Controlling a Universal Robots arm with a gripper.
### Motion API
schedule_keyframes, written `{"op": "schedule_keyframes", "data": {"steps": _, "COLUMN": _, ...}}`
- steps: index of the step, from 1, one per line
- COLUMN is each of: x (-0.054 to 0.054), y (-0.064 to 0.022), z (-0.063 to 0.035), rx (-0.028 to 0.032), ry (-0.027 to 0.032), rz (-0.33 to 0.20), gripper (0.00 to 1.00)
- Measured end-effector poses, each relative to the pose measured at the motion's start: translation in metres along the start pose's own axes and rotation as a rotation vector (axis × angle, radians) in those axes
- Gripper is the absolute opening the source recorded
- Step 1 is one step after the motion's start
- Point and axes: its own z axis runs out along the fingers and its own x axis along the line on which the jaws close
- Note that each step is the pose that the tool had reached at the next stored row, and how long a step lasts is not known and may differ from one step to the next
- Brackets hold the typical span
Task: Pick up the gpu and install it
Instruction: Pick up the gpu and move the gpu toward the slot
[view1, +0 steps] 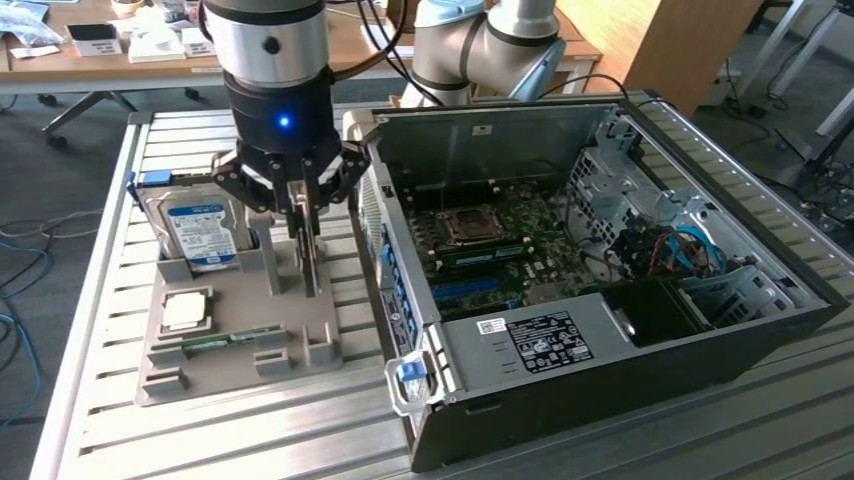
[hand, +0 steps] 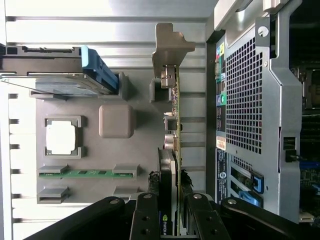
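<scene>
The gpu (view1: 310, 252) stands on edge as a thin dark card over the grey holder tray (view1: 234, 300), just beside the open computer case (view1: 747, 300). My gripper (view1: 304, 205) comes straight down on its top edge. In the wrist view the gpu (hand: 175, 115) is seen edge-on, with a green board edge, a black face and a silver bracket at its far end. The gripper (hand: 171, 182) has one finger on each side and is shut on the card. I cannot tell whether the card's lower edge still rests in the tray slot.
On the tray stand a blue-labelled hard drive (view1: 200, 225), a CPU (view1: 184, 310) and a green RAM stick (view1: 220, 340). The case lies open on its side with the motherboard (view1: 501, 250) exposed. Its perforated rear panel (hand: 250, 100) is close beside the card.
</scene>
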Motion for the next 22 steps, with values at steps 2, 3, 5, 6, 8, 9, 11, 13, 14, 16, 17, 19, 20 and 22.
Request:
{"op": "schedule_keyframes", "data": {"steps": 2, "x": 0.0, "y": 0.0001, "z": -0.0008, "rx": 0.0, "ry": 0.0001, "rz": 0.0, "gripper": 0.27}}
{"op": "schedule_keyframes", "data": {"steps": 3, "x": 0.0, "y": 0.0001, "z": -0.0012, "rx": 0.0001, "ry": 0.0001, "rz": 0.0, "gripper": 0.27}}
{"op": "schedule_keyframes", "data": {"steps": 5, "x": 0.0, "y": 0.0001, "z": -0.0019, "rx": 0.0001, "ry": 0.0001, "rz": 0.0, "gripper": 0.27}}
{"op": "schedule_keyframes", "data": {"steps": 6, "x": 0.0, "y": 0.0001, "z": -0.0022, "rx": 0.0, "ry": 0.0001, "rz": 0.0, "gripper": 0.27}}
{"op": "schedule_keyframes", "data": {"steps": 8, "x": -0.0001, "y": 0.0002, "z": -0.0031, "rx": 0.0001, "ry": 0.0001, "rz": 0.0, "gripper": 0.27}}
{"op": "schedule_keyframes", "data": {"steps": 9, "x": -0.0001, "y": 0.0002, "z": -0.0035, "rx": 0.0001, "ry": 0.0001, "rz": 0.0, "gripper": 0.27}}
{"op": "schedule_keyframes", "data": {"steps": 11, "x": -0.0001, "y": 0.0002, "z": -0.0043, "rx": 0.0001, "ry": 0.0, "rz": 0.0, "gripper": 0.27}}
{"op": "schedule_keyframes", "data": {"steps": 13, "x": -0.0001, "y": 0.0003, "z": -0.0051, "rx": 0.0, "ry": 0.0, "rz": 0.0, "gripper": 0.27}}
{"op": "schedule_keyframes", "data": {"steps": 14, "x": -0.0001, "y": 0.0003, "z": -0.0056, "rx": 0.0001, "ry": 0.0001, "rz": 0.0, "gripper": 0.27}}
{"op": "schedule_keyframes", "data": {"steps": 16, "x": -0.0001, "y": 0.0003, "z": -0.0064, "rx": 0.0, "ry": 0.0001, "rz": 0.0, "gripper": 0.27}}
{"op": "schedule_keyframes", "data": {"steps": 17, "x": -0.0002, "y": 0.0004, "z": -0.0068, "rx": 0.0, "ry": 0.0, "rz": 0.0, "gripper": 0.27}}
{"op": "schedule_keyframes", "data": {"steps": 19, "x": -0.0002, "y": 0.0004, "z": -0.0076, "rx": 0.0, "ry": 0.0001, "rz": 0.0, "gripper": 0.27}}
{"op": "schedule_keyframes", "data": {"steps": 20, "x": -0.0002, "y": 0.0004, "z": -0.008, "rx": 0.0, "ry": 0.0001, "rz": 0.0, "gripper": 0.27}}
{"op": "schedule_keyframes", "data": {"steps": 22, "x": -0.0002, "y": 0.0005, "z": -0.0086, "rx": 0.0, "ry": 0.0, "rz": 0.0, "gripper": 0.27}}
